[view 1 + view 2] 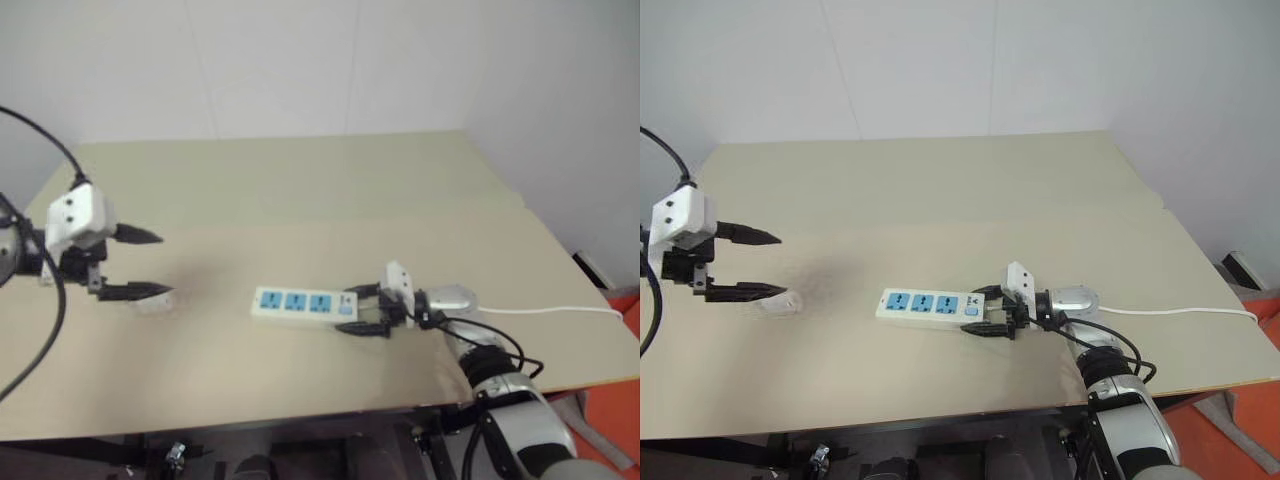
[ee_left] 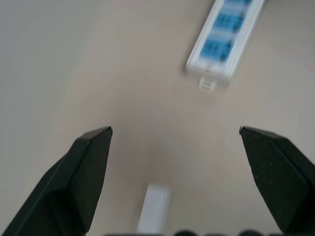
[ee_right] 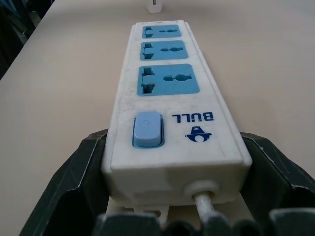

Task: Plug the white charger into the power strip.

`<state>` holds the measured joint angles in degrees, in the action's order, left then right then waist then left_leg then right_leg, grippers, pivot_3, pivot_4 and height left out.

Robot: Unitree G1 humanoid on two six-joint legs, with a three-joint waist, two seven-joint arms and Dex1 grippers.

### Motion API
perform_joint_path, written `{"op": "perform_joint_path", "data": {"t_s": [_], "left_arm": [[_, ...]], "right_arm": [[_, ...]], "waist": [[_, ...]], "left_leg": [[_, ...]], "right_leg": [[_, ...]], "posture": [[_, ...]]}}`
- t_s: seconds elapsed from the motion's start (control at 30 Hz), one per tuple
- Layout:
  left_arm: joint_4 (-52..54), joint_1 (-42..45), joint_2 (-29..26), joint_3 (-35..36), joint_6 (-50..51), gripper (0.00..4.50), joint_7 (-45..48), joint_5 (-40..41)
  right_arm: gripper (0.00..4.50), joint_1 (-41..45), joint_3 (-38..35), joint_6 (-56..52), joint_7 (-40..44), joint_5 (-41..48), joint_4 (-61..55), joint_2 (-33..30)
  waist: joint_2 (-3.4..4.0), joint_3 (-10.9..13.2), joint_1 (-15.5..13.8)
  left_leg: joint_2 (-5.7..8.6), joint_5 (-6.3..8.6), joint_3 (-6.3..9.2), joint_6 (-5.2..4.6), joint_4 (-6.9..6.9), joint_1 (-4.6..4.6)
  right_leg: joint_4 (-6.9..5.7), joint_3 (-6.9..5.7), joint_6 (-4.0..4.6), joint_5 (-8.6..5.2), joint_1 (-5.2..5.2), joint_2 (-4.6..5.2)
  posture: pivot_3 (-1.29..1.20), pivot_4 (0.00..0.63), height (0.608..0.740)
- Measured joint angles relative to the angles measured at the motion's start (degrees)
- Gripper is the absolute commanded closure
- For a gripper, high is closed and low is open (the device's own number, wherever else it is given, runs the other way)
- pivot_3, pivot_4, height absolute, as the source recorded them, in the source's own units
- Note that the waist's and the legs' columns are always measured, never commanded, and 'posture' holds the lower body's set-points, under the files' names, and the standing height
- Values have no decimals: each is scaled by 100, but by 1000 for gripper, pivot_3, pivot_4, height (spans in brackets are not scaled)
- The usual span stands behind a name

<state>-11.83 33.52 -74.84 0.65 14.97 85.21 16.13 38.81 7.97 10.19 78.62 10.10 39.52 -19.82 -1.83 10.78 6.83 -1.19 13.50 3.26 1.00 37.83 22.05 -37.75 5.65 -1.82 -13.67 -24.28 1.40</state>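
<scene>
White and long, the flat plastic power strip [image 1: 305, 304] with three blue socket faces lies on my beige table [image 1: 300, 200]; my right gripper [image 1: 368, 309] pinches its switch end, jaws against both sides. Well apart toward my left, the small white rectangular charger [image 1: 155, 301] lies just under my left gripper [image 1: 150, 264], whose jaws are spread wide and empty.

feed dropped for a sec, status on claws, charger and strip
Left claw open, empty, above white charger lying on table. Right claw closed on cord end of power strip. All three sockets free, nothing in the way.
</scene>
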Motion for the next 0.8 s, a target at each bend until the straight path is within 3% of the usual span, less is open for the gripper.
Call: {"op": "perform_joint_path", "data": {"t_s": [0.13, 0.27, 0.5, 0.8], "left_arm": [[-869, 1041, -229, -1221, -757, 0, 640, -912], [-1829, 2046, 178, -1993, -1230, 0, 706, -1528], [-2931, 2847, 729, -3358, -1797, 0, 711, -1971], [-4229, 3393, 1602, -3882, -2390, 0, 712, -2597]], "right_arm": [[1078, -19, 38, 42, -95, -29, -11, 83], [1078, -119, 38, 39, -181, -28, -110, 97], [1078, -288, 43, -10, -273, -7, -337, 82], [1078, -461, 42, -172, -512, 12, -632, 98]], "waist": [[2, 1, 12], [1, 2, -51], [-1, 3, -82], [-2, 3, -108]], "left_leg": [[2, 0, -3, 0, 0, 5], [5, 0, 0, -1, 4, 4], [6, 0, 2, -1, 8, 14], [7, -1, 4, -1, 11, 16]], "right_leg": [[-4, 5, 2, 1, -6, 0], [-14, 3, -3, -2, -6, 0], [-22, 5, 10, 6, -16, 1], [-24, 5, 12, 6, -17, 2]], "posture": [[0, 150, 740], [0, 150, 740], [0, 150, 740], [0, 150, 740]]}}
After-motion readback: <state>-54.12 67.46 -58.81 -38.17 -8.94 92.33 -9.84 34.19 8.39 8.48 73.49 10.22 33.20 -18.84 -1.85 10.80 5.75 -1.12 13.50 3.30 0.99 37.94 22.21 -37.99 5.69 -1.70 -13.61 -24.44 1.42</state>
